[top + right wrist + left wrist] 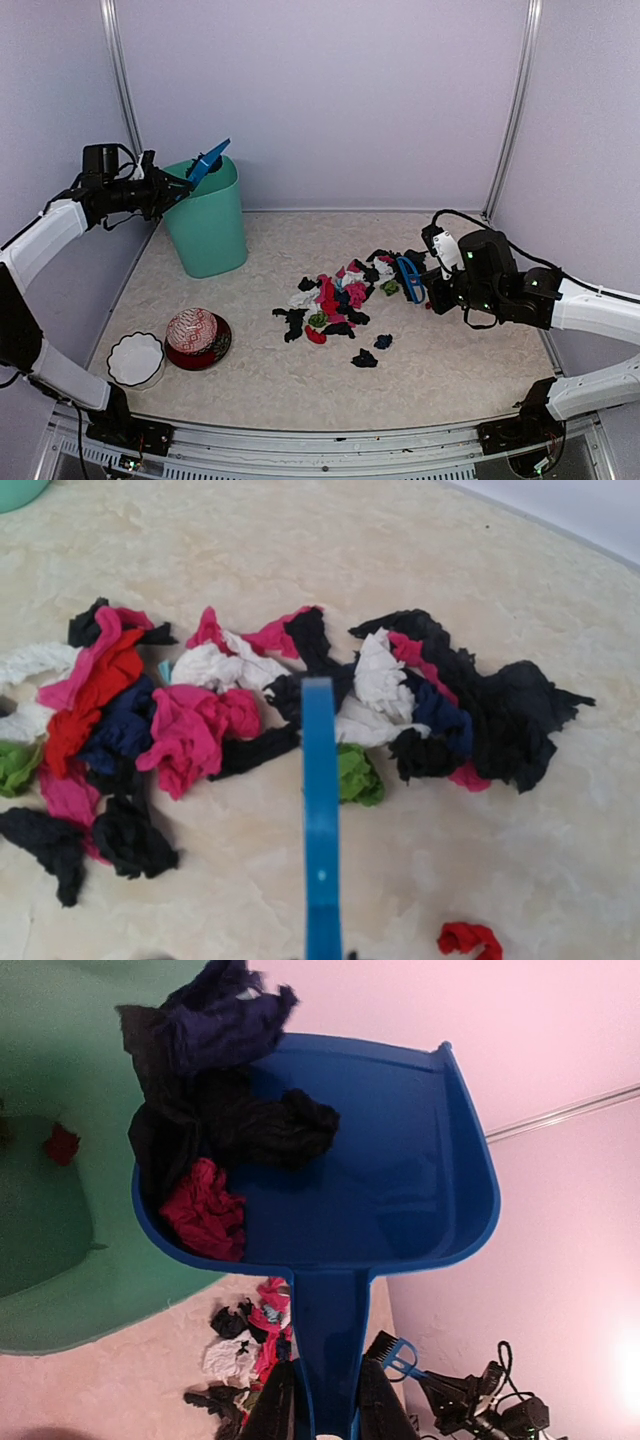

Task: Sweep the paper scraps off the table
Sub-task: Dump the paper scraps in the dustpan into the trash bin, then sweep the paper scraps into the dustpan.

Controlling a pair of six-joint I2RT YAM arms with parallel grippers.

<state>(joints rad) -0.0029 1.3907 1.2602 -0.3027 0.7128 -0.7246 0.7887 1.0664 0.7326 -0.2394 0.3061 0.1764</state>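
Blue plastic brush [320, 810] pinched in right gripper [422, 281] faces crumpled paper scraps [195, 725] just ahead; left gripper [325, 1405] clamps faraway blue plastic dustpan [400, 1170]

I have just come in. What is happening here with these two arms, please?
It is a sweeping job, partly done. The left gripper holds the blue dustpan by its handle, tipped above the green bin. Some black, dark blue and red scraps sit in the pan, and one red scrap lies in the bin. The right gripper holds the blue brush at the right side of the paper scraps, a large pile lying on the table.
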